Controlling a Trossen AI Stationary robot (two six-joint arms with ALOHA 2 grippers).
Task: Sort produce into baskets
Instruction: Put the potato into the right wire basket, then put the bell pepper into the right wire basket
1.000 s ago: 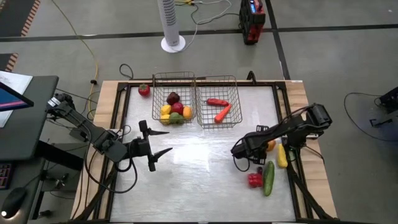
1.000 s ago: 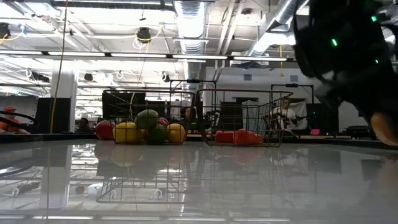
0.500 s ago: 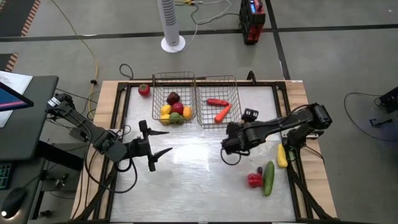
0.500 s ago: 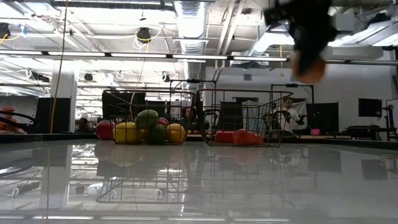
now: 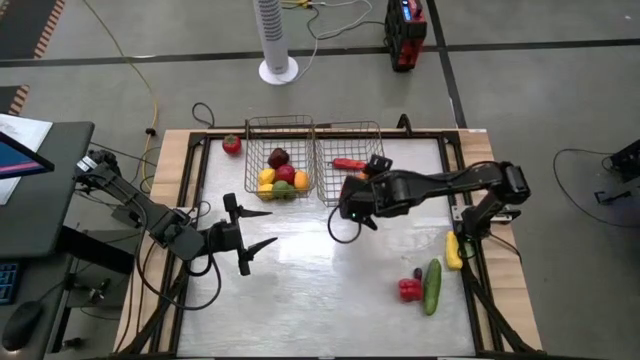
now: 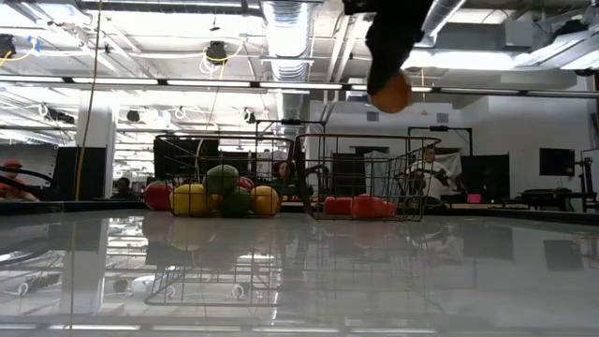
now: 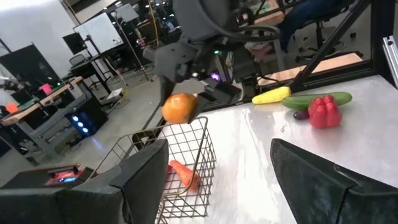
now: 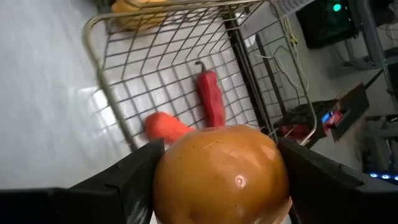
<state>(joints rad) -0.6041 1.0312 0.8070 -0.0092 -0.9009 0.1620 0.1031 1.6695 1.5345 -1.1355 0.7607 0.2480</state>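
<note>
— Carrying what? And where?

— Right gripper (image 5: 350, 197), clamped on a yellow-brown onion, fingers spread about the onion's width. Held up in the air, just at the near edge of the right-hand basket (image 5: 351, 197). No contact with the wire, judging by the low view.

— Wrong basket, though?

— No. Only a red chili (image 8: 211, 94) and a carrot (image 8: 166, 128) in that one. Round fruit heaped in the left-hand basket (image 5: 249, 150): dark red apple (image 5: 279, 157), yellow lemon (image 5: 266, 177), an orange (image 5: 300, 180), something green underneath.

— So which way from here?

— A little further in over the right-hand basket, then down into it. Short hop inward, and enough height to clear the rim. No long axis to mind with a round onion.

— Left arm any closer?

— Left gripper (image 5: 247, 234) near the left basket's front, partly open, nothing in it, idle. No use while the onion sits with the right.

— Left on the table?

— Red pepper (image 5: 409, 290), cucumber (image 5: 432, 285), a yellow piece (image 5: 453, 250) by the right arm; a red one (image 5: 232, 145) beside the left basket.
</note>
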